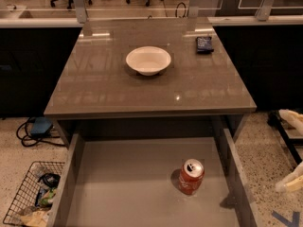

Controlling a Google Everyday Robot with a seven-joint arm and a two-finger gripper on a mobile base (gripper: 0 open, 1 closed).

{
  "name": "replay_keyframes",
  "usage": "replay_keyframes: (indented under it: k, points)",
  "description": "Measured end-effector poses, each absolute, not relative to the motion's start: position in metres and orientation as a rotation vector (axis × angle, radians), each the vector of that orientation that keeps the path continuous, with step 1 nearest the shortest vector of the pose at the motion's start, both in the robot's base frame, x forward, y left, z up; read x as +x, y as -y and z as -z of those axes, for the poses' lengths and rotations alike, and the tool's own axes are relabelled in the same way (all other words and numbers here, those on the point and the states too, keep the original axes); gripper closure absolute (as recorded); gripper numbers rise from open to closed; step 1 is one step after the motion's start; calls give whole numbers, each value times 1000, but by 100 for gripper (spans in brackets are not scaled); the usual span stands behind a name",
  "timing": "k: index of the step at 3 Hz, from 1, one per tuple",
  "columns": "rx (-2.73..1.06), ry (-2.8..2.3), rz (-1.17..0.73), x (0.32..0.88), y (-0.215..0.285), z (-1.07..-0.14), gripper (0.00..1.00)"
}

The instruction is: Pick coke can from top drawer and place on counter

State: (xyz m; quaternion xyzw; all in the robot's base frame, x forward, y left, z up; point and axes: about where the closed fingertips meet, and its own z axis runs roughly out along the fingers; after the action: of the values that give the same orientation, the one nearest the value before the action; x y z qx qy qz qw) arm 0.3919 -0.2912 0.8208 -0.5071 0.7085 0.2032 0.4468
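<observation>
The coke can [191, 176] stands upright in the open top drawer [128, 188], right of its middle, silver top and pull tab showing. The counter [151, 86] lies above and behind the drawer. My gripper [291, 150] shows only at the right edge of the view, outside the drawer and right of the can. Its two pale fingertips [289, 117] are spread wide apart, and it holds nothing.
A white bowl [148, 60] sits mid-counter and a dark blue packet [204, 43] at its back right. A wire basket [29, 200] with litter stands on the floor left of the drawer. Cables [35, 129] lie on the floor at left. Office chairs stand far behind.
</observation>
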Motion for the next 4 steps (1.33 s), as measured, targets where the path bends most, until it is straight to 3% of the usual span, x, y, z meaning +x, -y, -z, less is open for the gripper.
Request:
replay_keyframes:
  k: [4]
  points:
    - [-1234, -1599, -774, 396, 233, -734, 0]
